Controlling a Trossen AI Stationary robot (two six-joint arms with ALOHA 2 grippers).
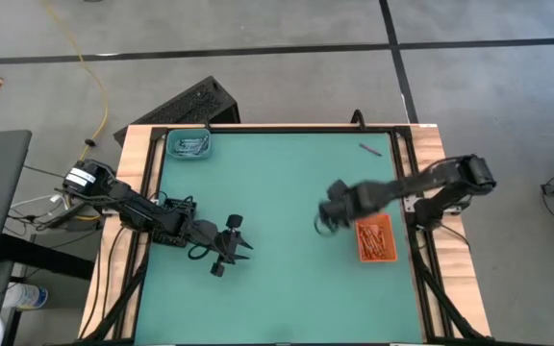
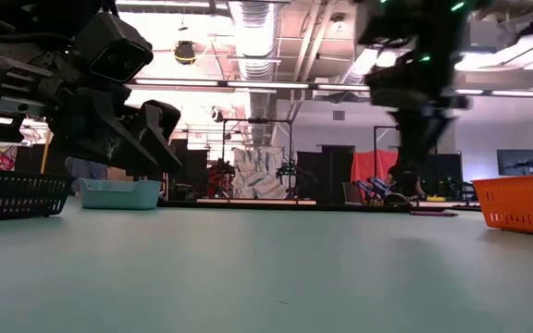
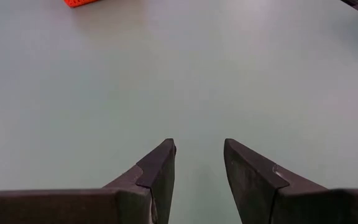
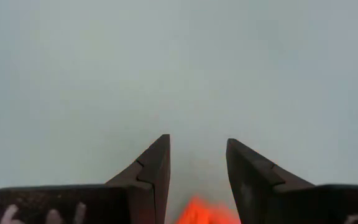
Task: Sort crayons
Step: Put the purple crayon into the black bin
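Observation:
My right gripper [image 1: 323,223] [image 4: 197,146] is open above the green table, just left of the orange tray [image 1: 363,252], which holds several orange-red crayons [image 1: 378,240]. A blurred orange patch [image 4: 201,213] shows low between its fingers; I cannot tell what it is. My left gripper [image 1: 240,247] [image 3: 199,149] is open and empty above the table's near left part. The teal tray [image 1: 174,154] at the far left holds several pale crayons [image 1: 192,145]. One greyish-purple crayon [image 1: 370,148] lies flat on the table at the far right.
A black tray [image 1: 195,101] stands on the table at its left edge; it shows at the left in the low view [image 2: 17,194]. Bare green table [image 1: 277,183] lies between the two grippers. The table has a black frame and wooden side strips [image 1: 133,192].

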